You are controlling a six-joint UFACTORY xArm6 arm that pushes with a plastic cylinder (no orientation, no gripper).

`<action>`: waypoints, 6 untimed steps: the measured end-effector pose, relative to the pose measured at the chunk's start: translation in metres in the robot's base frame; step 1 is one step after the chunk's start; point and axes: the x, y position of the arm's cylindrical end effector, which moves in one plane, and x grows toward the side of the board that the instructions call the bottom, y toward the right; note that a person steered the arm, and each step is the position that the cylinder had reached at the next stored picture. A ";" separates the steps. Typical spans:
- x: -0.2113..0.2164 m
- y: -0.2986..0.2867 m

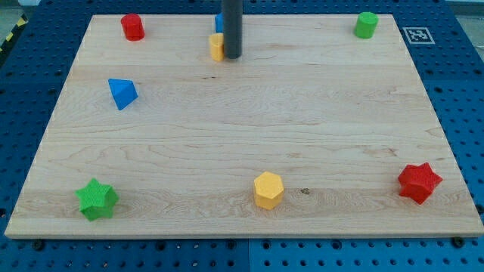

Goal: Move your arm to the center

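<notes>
My tip (232,57) at board's (242,113) top — beside a block (217,47).

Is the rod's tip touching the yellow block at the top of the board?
Cannot tell. In the camera view my tip overlaps the right edge of the yellow block, hiding any contact or gap.

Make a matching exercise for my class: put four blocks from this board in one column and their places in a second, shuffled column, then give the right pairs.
Things:
1. green star
2. red star
3. green cylinder
4. blue triangular block

Places:
A. view's top right corner
B. view's left edge, upper half
C. view's bottom left corner
D. view's bottom right corner

Pairs: 1-C, 2-D, 3-A, 4-B
</notes>
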 end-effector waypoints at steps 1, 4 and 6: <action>-0.015 -0.033; -0.017 -0.067; 0.141 0.129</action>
